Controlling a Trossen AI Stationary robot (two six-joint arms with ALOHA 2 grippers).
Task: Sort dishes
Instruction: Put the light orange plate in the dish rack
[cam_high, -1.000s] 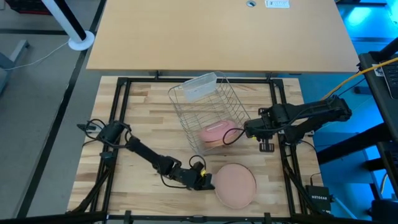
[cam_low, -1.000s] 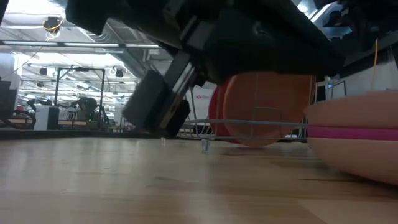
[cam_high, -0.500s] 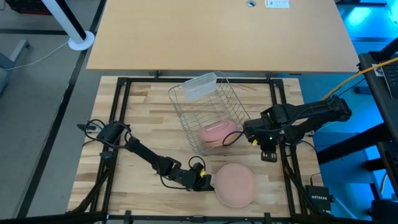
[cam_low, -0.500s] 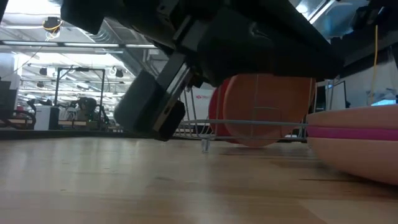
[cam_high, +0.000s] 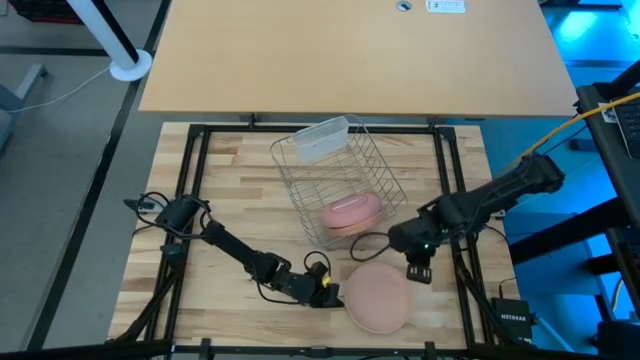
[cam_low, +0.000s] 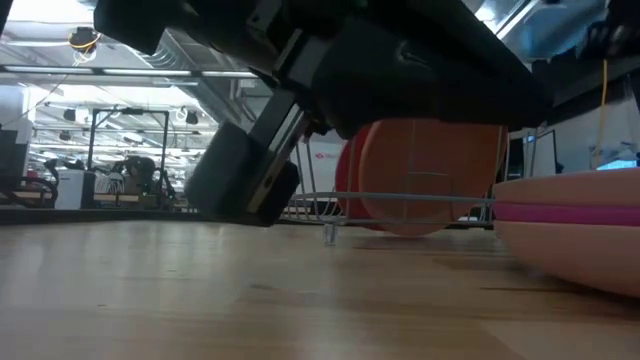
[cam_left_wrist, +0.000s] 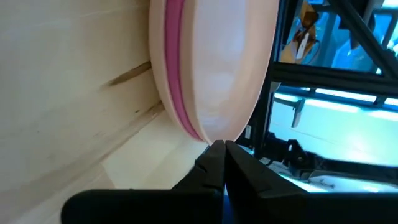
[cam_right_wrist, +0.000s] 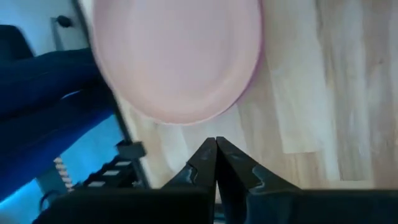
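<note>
Moved down from beside the wire basket (cam_high: 335, 185) toward the plate stack (cam_high: 377, 297): right tool (cam_high: 385, 240), pinched together. Pinched together too, maybe touching the stack's rim on the bench (cam_high: 230, 190): left tool (cam_high: 335, 296).

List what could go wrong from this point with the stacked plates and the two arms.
1. The left end effector, shut, sits right at the rim of the plate stack; a nudge could slide the stack or shift the magenta plate in it.
2. The right end effector, also shut, is over the stack's far edge; both arms converge and might collide.
3. The wire rack already holds plates close by, leaving little room.
</note>
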